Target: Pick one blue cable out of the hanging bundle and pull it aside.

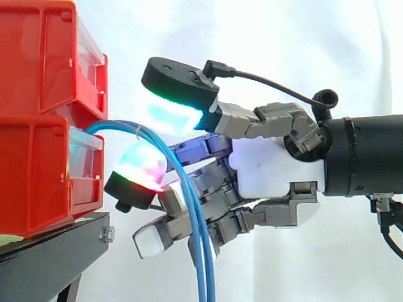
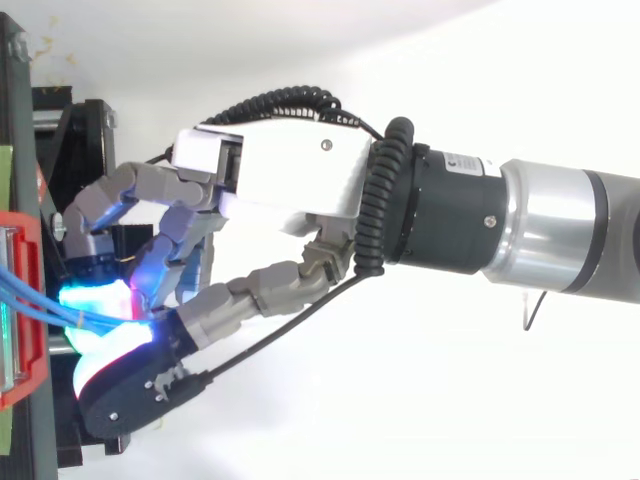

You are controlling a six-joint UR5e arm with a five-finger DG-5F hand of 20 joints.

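- Far left: two red bins [image 1: 31,182], stacked on a black stand [image 1: 50,258].
- Blue cables [image 1: 203,264] leave the front of the lower bin, arch over to the right, then drop straight down past the stand's corner.
- From above, the cables [image 2: 40,305] show as a short run from the bins' edge into the glow at the front of the hand.
- The strands run close together and merge low down. None hangs clear of the rest.
- The hand [image 1: 271,170] is right at the bundle, level with the lower bin, fingers towards the bins. In the side view the cables cross in front of it, just right of the arch.
- Grip: cannot tell. Where the cables meet the hand, both views are crowded with glow. I can't read whether it clamps one strand, several or none.
- The arm [image 2: 560,225] comes in roughly level from the right, with the white curtain [image 1: 283,38] behind it.
- Progress, my read:
  - The approach looks done, with the hand in the working spot at the top of the hanging run.
  - Picking out one cable is not confirmed.
  - The pull-aside is not begun. The bundle hangs plumb and no strand is deflected sideways.
- Left to do: isolate one strand, secure it, and draw it away from the others.
- Likely snag: the strands are packed so tight that two or three could come along together.
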